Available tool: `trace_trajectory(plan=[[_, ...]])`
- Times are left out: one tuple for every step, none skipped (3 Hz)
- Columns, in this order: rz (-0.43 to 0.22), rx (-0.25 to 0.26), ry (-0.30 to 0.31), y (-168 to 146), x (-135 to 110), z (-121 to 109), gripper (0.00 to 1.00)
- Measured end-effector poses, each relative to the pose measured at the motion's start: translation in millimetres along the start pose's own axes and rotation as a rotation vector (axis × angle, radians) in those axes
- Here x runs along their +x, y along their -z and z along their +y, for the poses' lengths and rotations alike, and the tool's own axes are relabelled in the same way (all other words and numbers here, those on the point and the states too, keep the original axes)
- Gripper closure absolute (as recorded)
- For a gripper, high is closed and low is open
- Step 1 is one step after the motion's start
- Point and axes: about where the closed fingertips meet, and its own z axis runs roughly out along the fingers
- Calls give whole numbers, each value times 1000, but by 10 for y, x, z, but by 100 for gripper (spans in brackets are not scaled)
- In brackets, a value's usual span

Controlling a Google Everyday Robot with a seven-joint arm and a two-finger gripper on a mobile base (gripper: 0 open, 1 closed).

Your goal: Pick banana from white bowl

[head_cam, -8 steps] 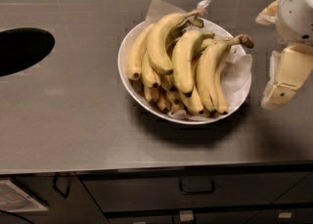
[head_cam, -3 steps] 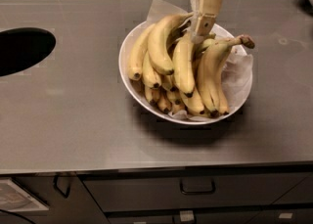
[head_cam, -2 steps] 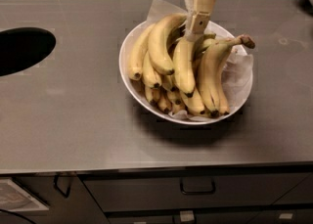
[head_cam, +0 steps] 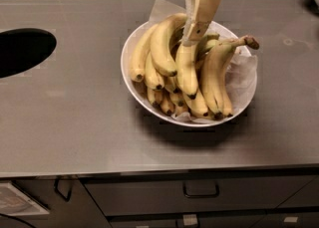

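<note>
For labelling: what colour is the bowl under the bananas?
The bowl is glossy white, camera view; gripper over the bananas.

The white bowl (head_cam: 130, 80) sits on the surface (head_cam: 75, 117), right of its middle, between the front and back edges. An opening (head_cam: 22, 50) lies at the left edge. Bananas are piled in the bowl; the banana (head_cam: 162, 45) lies on top, left of the pile's centre. The gripper (head_cam: 195, 32) hangs over the bowl's back half, just right of the banana's back end.
</note>
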Motion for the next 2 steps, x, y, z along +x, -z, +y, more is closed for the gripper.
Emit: trace_trajectory(plan=[[1,-9,-17,-42,65,65,21],[5,-45,-12,-132,77,45,23]])
